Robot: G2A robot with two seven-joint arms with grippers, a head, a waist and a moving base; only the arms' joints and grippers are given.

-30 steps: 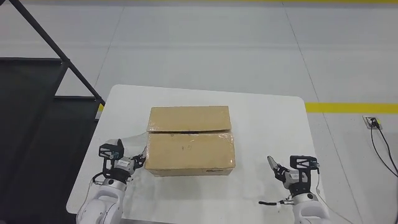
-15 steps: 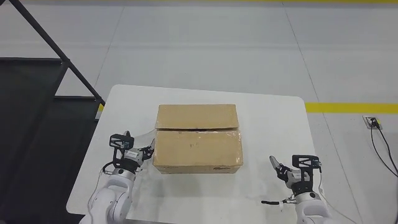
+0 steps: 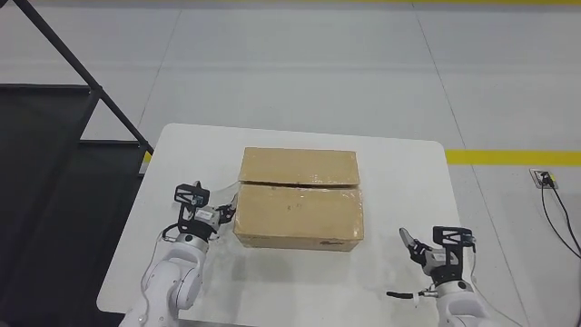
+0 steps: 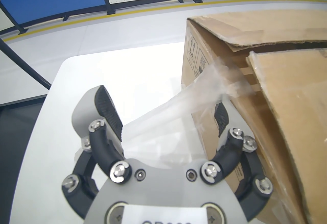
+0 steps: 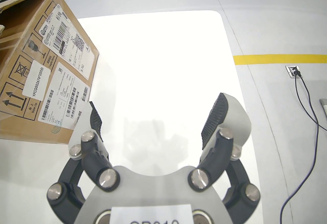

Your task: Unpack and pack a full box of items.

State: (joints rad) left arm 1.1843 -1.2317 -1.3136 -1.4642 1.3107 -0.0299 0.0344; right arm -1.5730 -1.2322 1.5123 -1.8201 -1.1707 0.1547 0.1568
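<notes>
A brown cardboard box (image 3: 300, 198) lies on the white table (image 3: 399, 173) with its top flaps closed but unsealed, a gap showing between them (image 4: 255, 41). A strip of clear tape (image 4: 194, 97) hangs off its left end and runs between the fingers of my left gripper (image 4: 161, 102). That gripper (image 3: 221, 211) is open at the box's left end, with one fingertip (image 4: 221, 114) against the cardboard wall. My right gripper (image 5: 157, 102) is open with nothing in it near the table's front right corner (image 3: 428, 239). It is apart from the box's labelled end (image 5: 51, 69).
Bare tabletop (image 5: 158, 56) lies between the box and the table's right edge. A black metal frame (image 3: 73, 64) stands off the table's left side. A cable (image 3: 558, 209) lies on the floor at the right.
The box has slid to the right across the table, with my left gripper following at its left end. My right gripper has drifted slightly right and toward the front edge.
</notes>
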